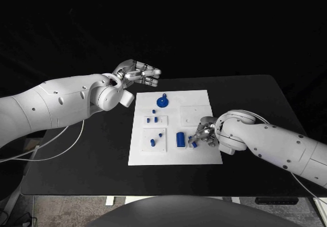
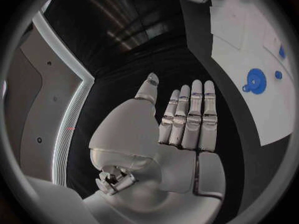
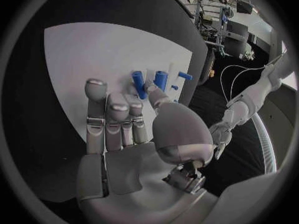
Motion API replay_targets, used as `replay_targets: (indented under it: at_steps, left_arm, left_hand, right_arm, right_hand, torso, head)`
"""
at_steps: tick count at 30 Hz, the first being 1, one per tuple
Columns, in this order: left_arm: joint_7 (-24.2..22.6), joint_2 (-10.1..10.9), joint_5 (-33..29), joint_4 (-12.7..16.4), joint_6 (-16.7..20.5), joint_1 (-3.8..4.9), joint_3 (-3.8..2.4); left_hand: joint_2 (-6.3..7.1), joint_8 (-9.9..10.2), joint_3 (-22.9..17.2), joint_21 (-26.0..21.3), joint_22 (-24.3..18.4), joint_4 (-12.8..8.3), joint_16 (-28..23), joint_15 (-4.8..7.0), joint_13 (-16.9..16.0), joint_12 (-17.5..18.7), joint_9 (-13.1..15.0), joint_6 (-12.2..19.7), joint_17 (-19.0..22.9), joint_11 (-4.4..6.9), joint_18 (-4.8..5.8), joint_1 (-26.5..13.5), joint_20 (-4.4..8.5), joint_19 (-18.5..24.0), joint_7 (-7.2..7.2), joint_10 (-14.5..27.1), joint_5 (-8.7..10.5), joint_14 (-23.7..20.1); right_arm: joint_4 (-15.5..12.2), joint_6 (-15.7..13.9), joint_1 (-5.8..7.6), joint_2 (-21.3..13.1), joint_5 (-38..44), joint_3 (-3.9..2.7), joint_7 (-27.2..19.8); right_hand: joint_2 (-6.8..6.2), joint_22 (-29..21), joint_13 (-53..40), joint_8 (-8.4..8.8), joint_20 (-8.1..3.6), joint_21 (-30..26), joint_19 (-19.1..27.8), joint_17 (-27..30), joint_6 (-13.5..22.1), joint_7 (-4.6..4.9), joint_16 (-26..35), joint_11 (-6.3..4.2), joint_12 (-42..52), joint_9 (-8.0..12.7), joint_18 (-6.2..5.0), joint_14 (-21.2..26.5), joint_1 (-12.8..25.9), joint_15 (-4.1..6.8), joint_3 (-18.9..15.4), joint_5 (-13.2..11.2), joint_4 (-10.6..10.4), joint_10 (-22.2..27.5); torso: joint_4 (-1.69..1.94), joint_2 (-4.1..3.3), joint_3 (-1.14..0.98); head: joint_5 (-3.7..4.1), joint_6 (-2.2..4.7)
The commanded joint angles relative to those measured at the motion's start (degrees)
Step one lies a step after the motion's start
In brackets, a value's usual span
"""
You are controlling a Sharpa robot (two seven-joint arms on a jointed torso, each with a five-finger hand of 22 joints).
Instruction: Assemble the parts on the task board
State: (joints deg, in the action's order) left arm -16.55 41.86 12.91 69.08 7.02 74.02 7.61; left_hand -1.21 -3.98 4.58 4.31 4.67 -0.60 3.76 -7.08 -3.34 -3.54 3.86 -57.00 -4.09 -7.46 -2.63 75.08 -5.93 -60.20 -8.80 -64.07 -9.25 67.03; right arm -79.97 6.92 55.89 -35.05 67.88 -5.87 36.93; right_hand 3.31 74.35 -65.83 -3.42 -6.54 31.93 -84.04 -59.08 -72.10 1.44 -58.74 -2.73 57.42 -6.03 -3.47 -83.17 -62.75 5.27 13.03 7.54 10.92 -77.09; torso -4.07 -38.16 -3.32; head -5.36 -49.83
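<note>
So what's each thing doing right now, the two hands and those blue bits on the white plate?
Left hand: off the board's far left corner, fingers straight and together, holding nothing.
Right hand: over the board's near right part, at the small blue parts; a grip cannot be told.
Board: flat on the table.
Round part: lying flat at the board's far end.
Tall part: on the board beside the right hand.
</note>
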Motion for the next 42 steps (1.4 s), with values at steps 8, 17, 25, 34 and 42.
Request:
replay_targets:
  at_steps: [8, 17, 25, 34, 42]
  left_arm:
    - [0.0, -0.1, 0.2, 0.1, -1.1, 0.08, -0.03]
    - [0.1, -0.1, 0.3, 0.0, -1.1, 0.08, -0.03]
    - [0.3, -0.1, 0.3, 0.0, -1.1, 0.08, -0.03]
    - [0.4, 0.0, 0.5, 0.0, -1.1, 0.08, -0.03]
    - [0.5, 0.0, 0.6, 0.0, -1.1, 0.08, -0.03]
  left_hand:
    - [0.01, -0.3, -0.1, 0.2, -0.1, 0.5, -0.2, 0.08, -0.1, 0.0, 0.1, 0.5, 0.1, -0.23, -0.21, -0.4, -0.24, 0.2, 0.06, 0.2, 0.25, -0.5]
    - [0.05, -0.3, -0.1, 0.2, -0.1, 0.6, -0.2, 0.08, -0.1, -0.1, 0.1, 0.5, 0.1, -0.23, -0.21, -0.5, -0.25, 0.2, 0.06, 0.2, 0.27, -0.5]
    - [0.05, -0.3, -0.1, 0.2, -0.1, 0.6, -0.2, 0.08, -0.1, -0.1, 0.1, 0.5, 0.1, -0.23, -0.21, -0.5, -0.25, 0.2, 0.06, 0.2, 0.27, -0.5]
    - [0.05, -0.3, -0.1, 0.2, -0.1, 0.6, -0.2, 0.08, -0.1, -0.1, 0.1, 0.5, 0.1, -0.23, -0.21, -0.5, -0.25, 0.2, 0.06, 0.2, 0.27, -0.5]
    - [0.05, -0.3, -0.1, 0.2, -0.1, 0.6, -0.2, 0.08, -0.1, -0.1, 0.1, 0.5, 0.1, -0.23, -0.21, -0.5, -0.25, 0.2, 0.06, 0.2, 0.27, -0.5]
  right_arm:
    - [1.0, 1.2, -0.14, 0.4, 0.7, 0.26, 0.1]
    - [0.7, 1.0, -0.14, 0.4, 0.6, 0.29, -0.8]
    - [0.3, 1.0, -0.14, 0.2, 0.1, 0.30, -1.3]
    - [-0.3, 1.2, -0.15, -0.2, -0.4, 0.30, -1.7]
    - [-1.7, 0.9, -0.15, -1.6, -0.5, 0.30, -1.6]
  right_hand:
    - [-0.34, -0.1, -0.1, -0.22, -0.30, -0.4, -2.3, 0.1, -0.3, -0.02, 0.3, -0.11, -0.2, 0.2, 0.90, -0.1, 1.8, 0.27, -0.6, -0.8, -1.5, 0.0]
    - [-2.22, -0.2, 0.0, -0.23, -0.21, -0.6, -2.3, 0.2, -0.2, 0.34, 0.5, 0.11, -0.5, 0.3, 0.72, -0.1, 5.4, 0.16, -6.5, -4.0, -7.3, 0.1]
    - [-5.55, -0.3, 0.1, -0.26, -0.28, -0.9, -2.3, 0.1, -0.1, 0.44, 0.7, 0.13, -0.8, 0.0, 0.70, -0.1, 6.4, 0.22, -5.3, -4.6, -12.7, 0.1]
    - [-5.86, -0.3, 0.0, -0.27, -0.30, -0.9, -2.4, 0.0, -0.1, 0.43, 0.8, 0.11, -0.9, 0.0, 0.73, -0.1, 6.0, 0.23, -5.0, -4.6, -13.2, 0.2]
    - [-4.96, -0.3, 0.0, -0.26, -0.29, -1.0, -2.4, 0.0, -0.1, 0.43, 0.9, 0.10, -0.9, 0.0, 0.72, -0.1, 6.1, 0.22, -5.5, -4.6, -12.5, 0.1]
  torso:
    - [-0.06, 0.02, -0.03]
    - [-0.03, 0.03, -0.04]
    - [-0.05, 0.02, -0.04]
    - [-0.06, 0.01, -0.05]
    - [-0.11, 0.05, -0.02]
  head:
    - [-0.19, -0.03]
    - [-0.23, -0.07]
    - [-0.28, -0.11]
    - [-0.34, -0.17]
    - [-0.42, -0.17]
